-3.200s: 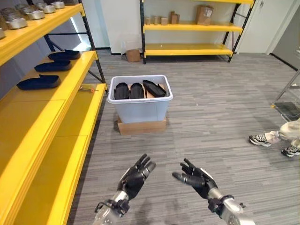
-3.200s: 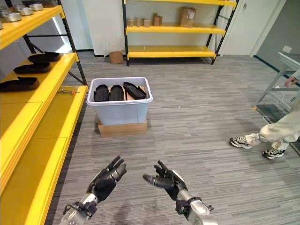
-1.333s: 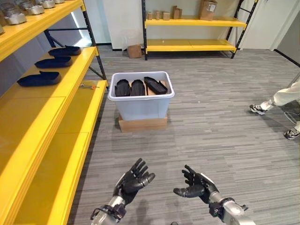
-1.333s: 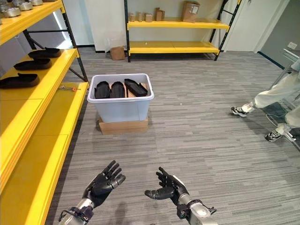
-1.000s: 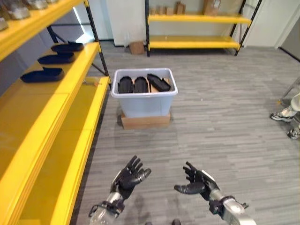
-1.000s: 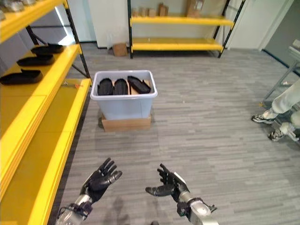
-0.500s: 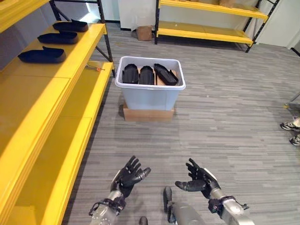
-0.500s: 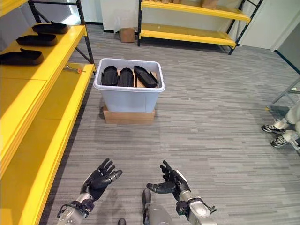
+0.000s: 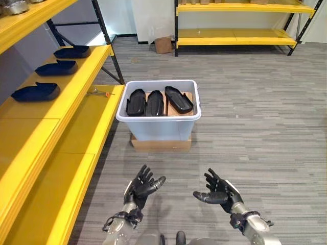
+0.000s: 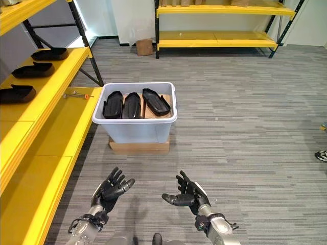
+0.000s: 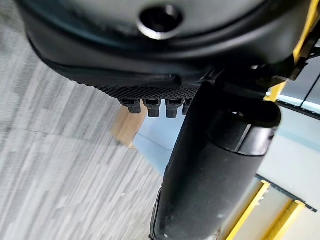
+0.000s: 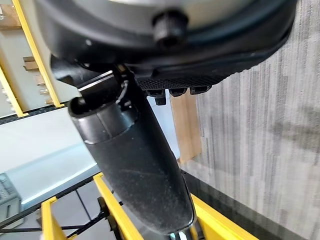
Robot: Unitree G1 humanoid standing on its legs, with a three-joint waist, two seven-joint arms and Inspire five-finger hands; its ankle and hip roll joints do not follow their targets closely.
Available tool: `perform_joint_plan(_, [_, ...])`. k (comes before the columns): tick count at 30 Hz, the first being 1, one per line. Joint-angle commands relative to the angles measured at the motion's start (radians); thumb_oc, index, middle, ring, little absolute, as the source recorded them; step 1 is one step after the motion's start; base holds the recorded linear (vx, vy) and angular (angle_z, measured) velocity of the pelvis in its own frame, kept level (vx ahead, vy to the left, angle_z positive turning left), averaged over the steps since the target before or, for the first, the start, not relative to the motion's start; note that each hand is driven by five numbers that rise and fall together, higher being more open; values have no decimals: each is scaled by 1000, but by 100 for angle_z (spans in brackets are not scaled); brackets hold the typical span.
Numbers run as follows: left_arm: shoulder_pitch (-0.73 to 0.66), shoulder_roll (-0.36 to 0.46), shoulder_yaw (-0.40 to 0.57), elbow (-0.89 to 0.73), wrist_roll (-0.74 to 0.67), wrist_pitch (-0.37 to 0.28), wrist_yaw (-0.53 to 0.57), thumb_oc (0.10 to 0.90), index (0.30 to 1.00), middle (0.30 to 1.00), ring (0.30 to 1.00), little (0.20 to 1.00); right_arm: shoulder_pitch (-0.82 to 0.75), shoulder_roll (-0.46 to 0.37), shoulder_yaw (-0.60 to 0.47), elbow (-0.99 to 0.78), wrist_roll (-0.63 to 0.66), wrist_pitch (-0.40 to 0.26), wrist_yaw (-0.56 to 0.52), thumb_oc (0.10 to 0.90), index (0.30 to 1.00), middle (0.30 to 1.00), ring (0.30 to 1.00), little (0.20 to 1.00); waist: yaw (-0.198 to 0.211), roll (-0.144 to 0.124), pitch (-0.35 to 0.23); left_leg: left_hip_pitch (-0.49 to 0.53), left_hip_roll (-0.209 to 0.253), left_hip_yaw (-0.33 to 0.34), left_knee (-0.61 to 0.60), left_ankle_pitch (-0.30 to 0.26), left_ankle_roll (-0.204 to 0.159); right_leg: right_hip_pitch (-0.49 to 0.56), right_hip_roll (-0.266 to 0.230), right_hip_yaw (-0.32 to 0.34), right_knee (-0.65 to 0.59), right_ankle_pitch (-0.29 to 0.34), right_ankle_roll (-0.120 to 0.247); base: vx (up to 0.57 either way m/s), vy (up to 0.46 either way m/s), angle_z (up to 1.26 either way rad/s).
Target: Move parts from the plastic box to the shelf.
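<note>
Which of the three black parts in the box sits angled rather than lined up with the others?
The rightmost part in the plastic box. It lies slanted toward the box's right wall, while the left part and middle part lie side by side, parallel.

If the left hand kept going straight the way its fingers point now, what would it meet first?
Probably the plastic box of black parts. The open left hand points up and forward, with bare floor between; depth is unclear, so it might pass over the rim.

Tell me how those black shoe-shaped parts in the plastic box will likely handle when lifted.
The black shoe-shaped moulded parts look rigid, so they'd probably keep shape. They seem hollow, likely light for their size. One leans tilted in the pale plastic box, so neighbours may shift when one is pulled.
</note>
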Motion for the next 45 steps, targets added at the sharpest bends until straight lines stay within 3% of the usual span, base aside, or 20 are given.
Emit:
perform_joint_plan(1, [37,25,-2,-77,6,-81,-13,900,1000,1000,1000,1000,-14,-18,-31,-108,6,-55,24,900,1000,1000,1000,1000,-25,5,-23,358,-31,42,-759,41,17,61,-50,-10,-78,75,206,194,60,-5])
perform_joint_plan(2, [38,25,-4,-79,7,-83,-12,900,1000,1000,1000,1000,-13,-19,-31,-107,9,-55,23,900,1000,1000,1000,1000,-21,7,-18,357,-35,37,-814,48,14,72,-47,-4,-83,74,211,226,101,-12])
perform_joint_plan(3, [43,25,-11,-84,5,-90,-3,900,1000,1000,1000,1000,-13,-23,-27,-100,14,-55,22,900,1000,1000,1000,1000,-8,14,-14,340,-53,8,-974,81,4,93,-35,14,-100,75,221,204,86,-19])
perform_joint_plan(4, [48,25,-13,-86,-1,-95,1,900,1000,1000,1000,1000,-13,-26,-24,-94,12,-60,25,900,1000,1000,1000,1000,0,18,-14,327,-59,-11,-1037,102,-3,101,-27,25,-108,75,224,268,88,-31])
perform_joint_plan(6, [69,21,-9,-89,-4,-110,3,900,1000,1000,1000,1000,-1,-44,-7,-94,17,-76,37,900,1000,1000,1000,1000,27,29,-6,276,-35,-81,-1225,180,-24,136,-10,61,-108,65,226,280,71,-47])
perform_joint_plan(11, [79,8,8,-61,-11,-128,-12,900,1000,1000,1000,1000,8,-67,1,-94,23,-77,84,900,1000,1000,1000,1000,32,40,8,245,-6,-117,-1272,192,-41,143,-14,83,-60,33,229,220,117,-49])
perform_joint_plan(16, [72,4,9,-38,-15,-125,-12,900,1000,1000,1000,1000,8,-78,7,-106,13,-62,110,900,1000,1000,1000,1000,22,56,5,286,13,-85,-1273,193,-51,159,-16,80,-22,-12,226,278,197,-30])
perform_joint_plan(20, [66,17,9,-28,-9,-128,-21,900,1000,1000,1000,1000,22,-69,5,-120,16,-60,107,900,1000,1000,1000,1000,29,43,-7,318,-30,-69,-1217,136,-21,196,-44,66,-23,-35,238,321,245,-41])
perform_joint_plan(24, [52,43,0,-25,20,-97,-40,900,1000,1000,1000,1000,0,-32,4,-121,15,-90,58,900,1000,1000,1000,1000,51,16,-38,353,-97,-71,-1171,57,37,209,-89,40,12,-54,272,312,295,45])
perform_joint_plan(25, [48,46,-1,-25,26,-96,-47,900,1000,1000,1000,1000,-10,-26,5,-130,12,-88,45,900,1000,1000,1000,1000,52,12,-43,367,-108,-69,-1175,48,50,194,-98,36,44,-34,283,320,406,36])
perform_joint_plan(28, [40,55,-3,-28,53,-92,-40,900,1000,1000,1000,1000,-37,-5,-5,-144,-2,-73,-12,900,1000,1000,1000,1000,59,-6,-68,407,-152,-38,-1191,6,113,111,-129,32,304,148,362,262,340,44])
perform_joint_plan(30, [43,59,-7,-33,58,-90,-44,900,1000,1000,1000,1000,-36,8,-14,-138,-18,-85,-31,900,1000,1000,1000,1000,67,3,-67,431,-154,-24,-1191,-21,139,30,-160,-3,522,246,395,217,264,13])
perform_joint_plan(32, [46,59,-9,-32,51,-99,-35,900,1000,1000,1000,1000,-38,7,-16,-133,-37,-83,-52,900,1000,1000,1000,1000,63,12,-53,467,-148,-25,-1201,-35,145,-53,-152,-8,602,264,394,149,127,-3])
perform_joint_plan(35, [37,62,-8,-30,31,-91,-24,900,1000,1000,1000,1000,-44,2,-20,-128,26,-56,-59,900,1000,1000,1000,1000,37,18,-29,519,-138,-54,-1219,-38,132,-129,-102,-15,482,178,358,109,-64,9])
perform_joint_plan(38, [28,67,-2,-28,22,-78,-23,900,1000,1000,1000,1000,-28,-3,-34,-142,29,-53,-75,900,1000,1000,1000,1000,12,-4,-10,560,-144,-79,-1235,-49,117,-129,-94,-7,164,178,349,136,-155,68])
perform_joint_plan(42, [49,62,-16,-37,16,-82,-49,900,1000,1000,1000,1000,-13,0,-48,-134,0,-48,-115,900,1000,1000,1000,1000,-16,-9,-6,614,-152,-115,-1260,-71,113,-159,-79,49,55,228,356,146,-77,5])
perform_joint_plan(45, [70,58,-31,-58,34,-78,-64,900,1000,1000,1000,1000,0,-3,-64,-125,-26,-47,-131,900,1000,1000,1000,1000,-18,-7,-18,626,-150,-135,-1272,-64,103,-113,-72,66,-26,199,334,150,-89,-1])
